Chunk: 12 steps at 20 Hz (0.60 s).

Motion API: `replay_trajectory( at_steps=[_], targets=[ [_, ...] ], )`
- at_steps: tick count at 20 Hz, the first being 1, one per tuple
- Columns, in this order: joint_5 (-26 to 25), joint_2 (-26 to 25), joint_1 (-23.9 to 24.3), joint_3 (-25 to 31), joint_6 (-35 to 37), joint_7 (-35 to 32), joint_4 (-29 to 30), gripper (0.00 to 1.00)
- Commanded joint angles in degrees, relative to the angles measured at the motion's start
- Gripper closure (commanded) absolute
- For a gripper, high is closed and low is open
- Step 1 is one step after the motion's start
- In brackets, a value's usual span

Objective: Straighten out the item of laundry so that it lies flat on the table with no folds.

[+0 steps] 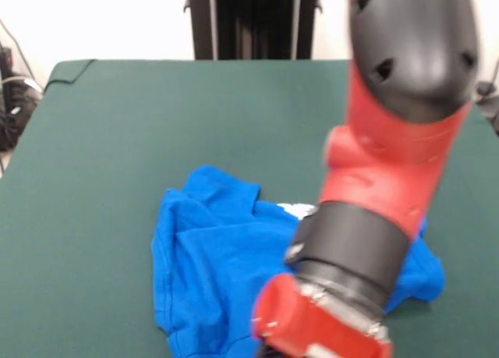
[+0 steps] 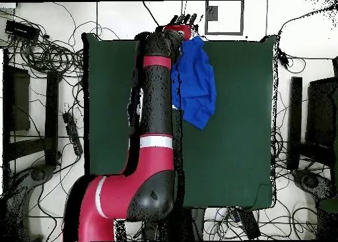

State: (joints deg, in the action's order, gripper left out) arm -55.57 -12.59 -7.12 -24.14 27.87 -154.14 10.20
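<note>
Crumpled blue T-shirt (image 1: 210,256) on green table (image 1: 117,140), claw (image 2: 183,19) state unclear

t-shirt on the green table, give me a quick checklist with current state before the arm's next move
1. T-shirt lies flat with no folds: not ok, it is bunched and creased, with only a sliver of its white print showing.
2. T-shirt is fully on the table: cannot tell, it sits right at one edge in the overhead view.
3. Room to spread it: ok, bare green cloth stretches away from the shirt.
4. Arm is over the shirt: ok, it reaches across the table to it.
5. Claw open or shut: cannot tell.
6. Claw has hold of the cloth: cannot tell.
</note>
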Motion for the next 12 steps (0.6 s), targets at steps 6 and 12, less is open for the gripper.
replay_trajectory(
  at_steps=[6,12],
  targets=[
    [31.9,9.6,5.5,21.2,24.2,22.4,23.0,0.00],
    [40.2,8.3,6.5,24.6,38.0,27.2,21.6,0.00]
  ],
)
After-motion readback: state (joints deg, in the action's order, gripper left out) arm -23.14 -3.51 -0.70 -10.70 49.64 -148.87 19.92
